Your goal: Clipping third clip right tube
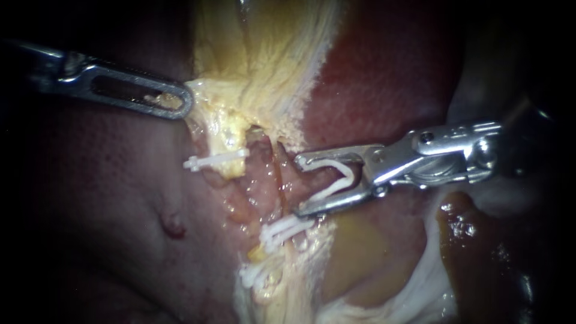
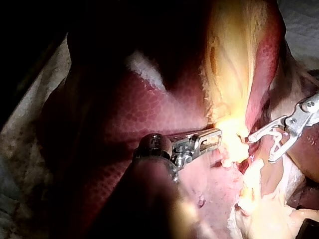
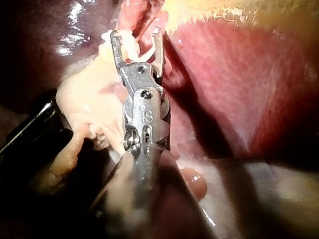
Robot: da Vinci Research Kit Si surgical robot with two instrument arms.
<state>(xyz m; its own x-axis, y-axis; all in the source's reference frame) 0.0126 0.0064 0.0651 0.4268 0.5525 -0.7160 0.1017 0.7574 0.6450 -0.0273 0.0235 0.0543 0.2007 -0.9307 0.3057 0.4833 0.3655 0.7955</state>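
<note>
My right instrument (image 1: 300,185) comes in from the right, its jaws standing wide apart with an open white clip (image 1: 336,180) held between them. The jaw tips sit just beside the thin reddish right tube (image 1: 278,171), which runs down to two white clips (image 1: 282,231) set lower on it. Another white clip (image 1: 216,159) sits on the left tube. My left instrument (image 1: 183,102) is shut on yellowish gallbladder tissue (image 1: 264,54), holding it up and to the left. The right wrist view shows the clip-bearing jaws (image 3: 136,34) spread against pale tissue. In the left wrist view, both instruments (image 2: 214,137) (image 2: 260,149) show.
Dark red liver (image 1: 384,72) lies behind and to the right of the jaws. Pale fatty tissue (image 1: 288,282) hangs below the clips. A wet brownish pool (image 1: 468,228) lies under the right shaft.
</note>
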